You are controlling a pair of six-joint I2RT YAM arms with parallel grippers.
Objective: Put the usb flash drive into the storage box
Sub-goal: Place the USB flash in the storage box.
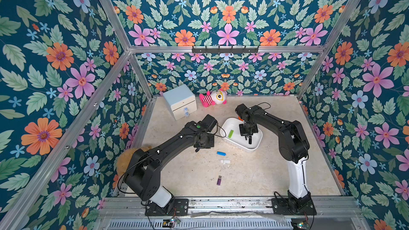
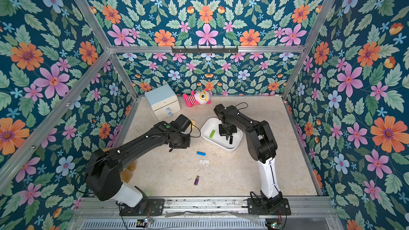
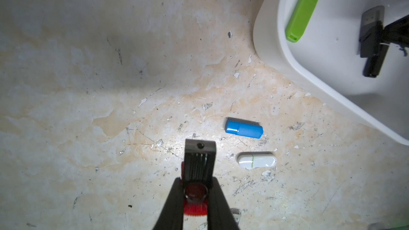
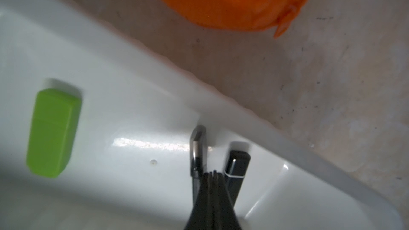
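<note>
Orange, blurred and cropped, a rounded object is sitting beyond the shallow white plastic storage box; I cannot identify it. My left gripper is pinching a ribbed black-and-red usb flash drive over the beige tabletop, outside the box. My right gripper is hanging inside, fingers pressed together.

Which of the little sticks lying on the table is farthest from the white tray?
The purple drive, alone near the front edge; the blue drive and the white drive lie together near the tray.
</note>
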